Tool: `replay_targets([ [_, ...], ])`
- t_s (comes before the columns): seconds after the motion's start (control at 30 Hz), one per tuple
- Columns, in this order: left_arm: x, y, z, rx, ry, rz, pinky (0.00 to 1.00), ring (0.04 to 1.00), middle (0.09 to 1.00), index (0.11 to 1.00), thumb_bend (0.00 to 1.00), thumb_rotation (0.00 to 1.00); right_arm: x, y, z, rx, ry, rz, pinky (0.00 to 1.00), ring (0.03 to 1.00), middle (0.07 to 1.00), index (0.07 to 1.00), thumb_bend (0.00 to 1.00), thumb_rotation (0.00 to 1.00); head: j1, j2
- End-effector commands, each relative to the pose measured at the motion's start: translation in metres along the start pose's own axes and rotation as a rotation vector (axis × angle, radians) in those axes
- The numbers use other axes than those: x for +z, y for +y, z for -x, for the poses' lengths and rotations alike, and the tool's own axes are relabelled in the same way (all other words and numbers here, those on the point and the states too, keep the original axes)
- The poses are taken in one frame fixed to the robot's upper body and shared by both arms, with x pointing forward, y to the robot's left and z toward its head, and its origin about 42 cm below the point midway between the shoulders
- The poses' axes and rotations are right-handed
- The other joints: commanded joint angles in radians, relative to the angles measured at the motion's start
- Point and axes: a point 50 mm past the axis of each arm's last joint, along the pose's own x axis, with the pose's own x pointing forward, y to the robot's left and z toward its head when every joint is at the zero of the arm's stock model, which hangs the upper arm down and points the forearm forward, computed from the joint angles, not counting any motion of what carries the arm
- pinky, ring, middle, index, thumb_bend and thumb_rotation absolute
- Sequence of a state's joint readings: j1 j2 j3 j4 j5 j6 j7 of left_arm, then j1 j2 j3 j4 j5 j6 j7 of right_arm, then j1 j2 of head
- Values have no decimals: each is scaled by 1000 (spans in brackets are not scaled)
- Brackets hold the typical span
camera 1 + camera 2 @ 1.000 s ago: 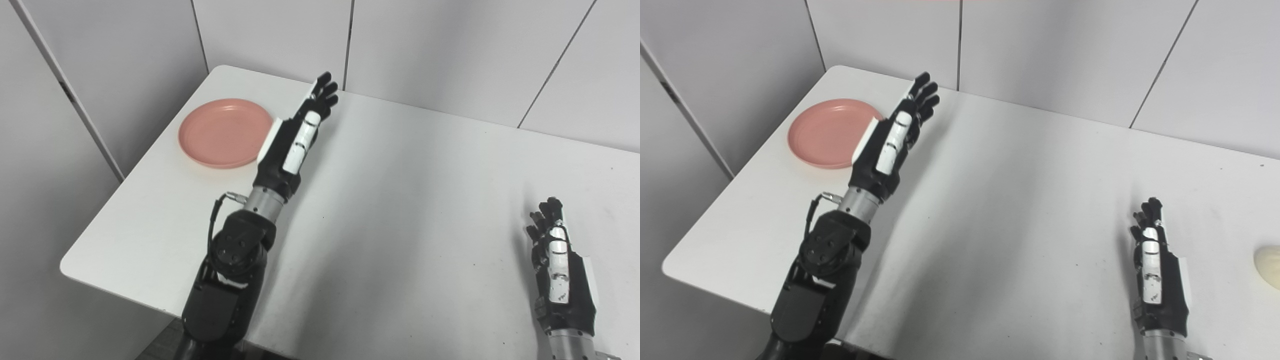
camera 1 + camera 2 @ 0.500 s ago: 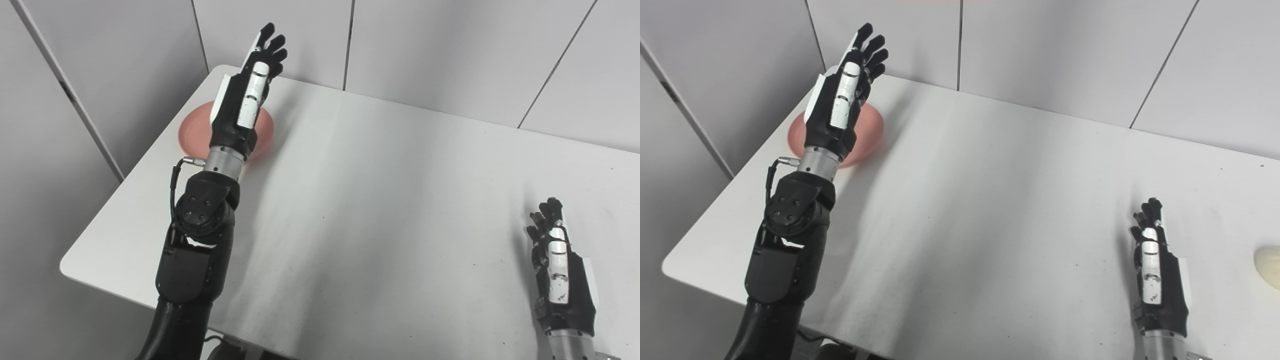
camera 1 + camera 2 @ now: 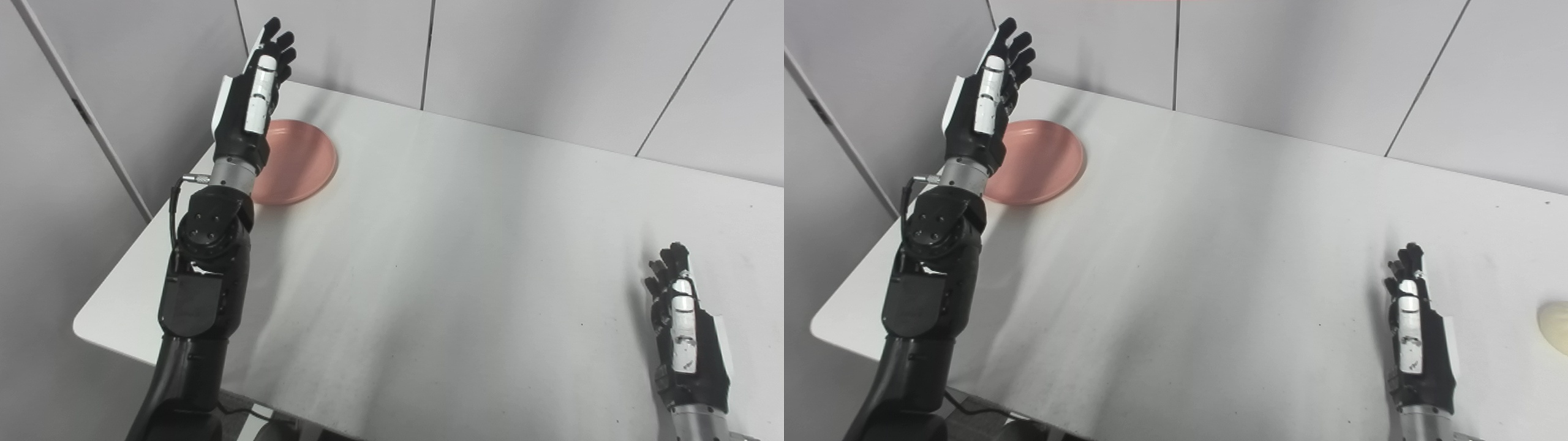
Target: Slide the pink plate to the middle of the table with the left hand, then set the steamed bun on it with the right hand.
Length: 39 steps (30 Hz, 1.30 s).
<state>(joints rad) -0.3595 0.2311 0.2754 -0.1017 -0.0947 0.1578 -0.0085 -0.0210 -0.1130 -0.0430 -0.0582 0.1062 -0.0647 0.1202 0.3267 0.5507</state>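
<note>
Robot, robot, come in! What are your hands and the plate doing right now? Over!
Left hand open, raised at pink plate's far-left side. Right hand open, resting on table. Steamed bun untouched at right edge. Nothing blocking.

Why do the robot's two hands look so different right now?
The left robot hand is raised high at the table's far left corner, partly in front of the pink plate; the right robot hand sits low near the table's front edge. The left arm shows nearly whole, the right only from the wrist. Both hands are open, fingers pointing away, holding nothing.
</note>
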Motion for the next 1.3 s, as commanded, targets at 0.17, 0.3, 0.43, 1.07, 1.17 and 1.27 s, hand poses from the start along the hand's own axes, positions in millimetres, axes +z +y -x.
replay_targets([
  [0.17, 18, 16, -21, 24, -84, 62, 941, 908, 923, 928, 457, 1000, -11, 2, 11, -4, 36, -29, 1000, 1000, 1000, 1000, 267, 1000, 2, 2],
  [0.3, 12, 27, -22, 44, -51, 76, 926, 898, 908, 908, 459, 1000, -11, 1, 12, -8, 37, -31, 1000, 1000, 1000, 1000, 265, 1000, 4, 3],
  [0.43, 9, 36, -22, 61, -33, 89, 922, 900, 906, 907, 456, 1000, -12, 0, 12, -5, 39, -33, 1000, 1000, 1000, 1000, 266, 1000, 7, 3],
  [1.07, -17, 76, -25, 123, 47, 96, 919, 900, 908, 902, 449, 1000, -9, -2, 12, -6, 45, -36, 1000, 1000, 1000, 1000, 278, 1000, 12, 11],
  [1.17, -21, 81, -25, 135, 60, 95, 925, 902, 910, 904, 450, 1000, -8, -1, 13, -6, 45, -34, 1000, 1000, 1000, 1000, 279, 1000, 11, 14],
  [1.27, -26, 87, -25, 150, 76, 94, 936, 906, 912, 909, 449, 1000, -7, -2, 14, -8, 50, -35, 1000, 1000, 1000, 1000, 274, 1000, 12, 16],
])
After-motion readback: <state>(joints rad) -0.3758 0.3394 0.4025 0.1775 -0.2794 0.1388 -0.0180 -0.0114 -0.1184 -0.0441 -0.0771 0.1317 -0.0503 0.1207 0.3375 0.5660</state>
